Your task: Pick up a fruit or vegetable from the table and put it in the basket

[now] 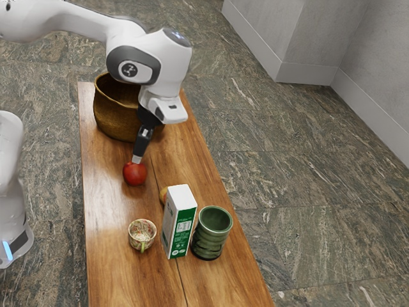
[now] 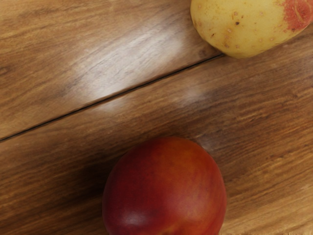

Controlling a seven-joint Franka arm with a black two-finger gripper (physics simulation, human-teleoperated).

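Red and round, the fruit [image 1: 135, 174] sits on the wooden table [image 1: 105, 211], left of centre in the exterior view. Our gripper [image 1: 137, 159] points down at its top; we can't tell whether it is clenched or released. In the upper left we see the brown basket [image 1: 110, 114]. Near the middle lies a yellow, red-blotched piece of produce [image 2: 249, 24], partly behind the carton [image 1: 181, 222]. Just beside that stands the green cup [image 1: 210, 240]; the patterned cup [image 1: 141, 236] is lower left.

Red-orange fruit [image 2: 164, 188], yellow potato [image 2: 244, 24] with red patch, green-and-white carton [image 1: 178, 224]
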